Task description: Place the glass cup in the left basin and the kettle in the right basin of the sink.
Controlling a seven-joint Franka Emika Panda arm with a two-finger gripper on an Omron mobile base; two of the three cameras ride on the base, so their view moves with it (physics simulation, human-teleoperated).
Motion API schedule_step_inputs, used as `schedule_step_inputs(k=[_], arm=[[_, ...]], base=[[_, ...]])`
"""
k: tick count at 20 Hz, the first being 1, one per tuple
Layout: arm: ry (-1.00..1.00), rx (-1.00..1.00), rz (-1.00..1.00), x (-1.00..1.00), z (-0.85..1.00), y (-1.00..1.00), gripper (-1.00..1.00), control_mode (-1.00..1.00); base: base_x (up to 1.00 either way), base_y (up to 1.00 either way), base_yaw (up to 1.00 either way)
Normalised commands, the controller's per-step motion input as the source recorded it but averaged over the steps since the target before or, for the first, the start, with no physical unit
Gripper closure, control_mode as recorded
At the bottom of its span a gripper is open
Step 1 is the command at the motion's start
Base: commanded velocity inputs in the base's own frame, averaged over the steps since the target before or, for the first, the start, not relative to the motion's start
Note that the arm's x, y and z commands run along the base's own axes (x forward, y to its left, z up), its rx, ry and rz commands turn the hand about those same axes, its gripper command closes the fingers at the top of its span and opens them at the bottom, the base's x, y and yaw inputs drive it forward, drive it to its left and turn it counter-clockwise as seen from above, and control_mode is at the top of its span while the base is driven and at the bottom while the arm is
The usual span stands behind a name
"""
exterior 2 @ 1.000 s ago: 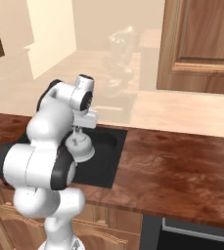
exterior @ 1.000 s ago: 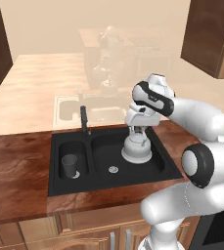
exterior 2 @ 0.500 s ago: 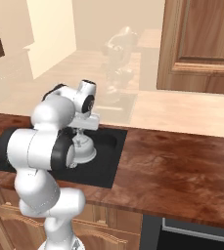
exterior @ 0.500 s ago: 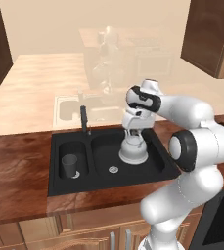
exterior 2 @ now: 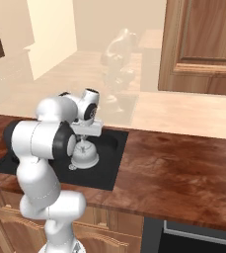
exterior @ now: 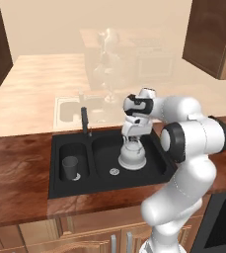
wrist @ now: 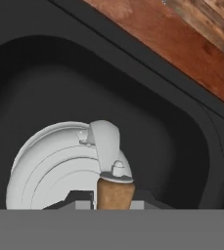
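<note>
The silvery-white kettle (exterior: 132, 157) stands low in the wider right basin (exterior: 103, 150) of the black sink, near its back right part. My gripper (exterior: 132, 140) points straight down over it, shut on the kettle's arched handle. In the hand view the kettle's dome (wrist: 55, 166) lies below and the brown handle grip rises between my fingertips, at my gripper (wrist: 114, 201). From the right, the kettle (exterior 2: 85, 158) sits under my gripper (exterior 2: 83, 143). The glass cup (exterior: 70, 167) stands upright in the narrow left basin (exterior: 67, 148).
A slim black faucet (exterior: 85, 121) rises behind the divider between the basins. A round silver drain (exterior: 114, 171) lies left of the kettle. Dark wood counter (exterior 2: 183, 163) stretches to the right of the sink, and more counter (exterior: 16, 168) to its left.
The arm's elbow has swung toward the sink, and the hand with the kettle has sunk a little lower in the right basin. The glass cup has stayed put.
</note>
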Motion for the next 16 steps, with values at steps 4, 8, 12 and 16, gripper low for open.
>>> schedule_step_inputs(k=[4,8,12,16], arm=[[0.00,0.00,0.05,0.24,-0.30,0.00,1.00,-1.00],[0.02,0.00,0.06,0.20,-0.26,0.00,1.00,-1.00],[0.01,0.00,0.05,0.32,-0.20,0.00,1.00,-1.00],[0.00,0.00,0.05,0.31,-0.22,0.00,1.00,-1.00]], base=[[0.00,0.00,0.00],[0.00,0.00,0.00],[0.00,0.00,0.00],[0.00,0.00,0.00]])
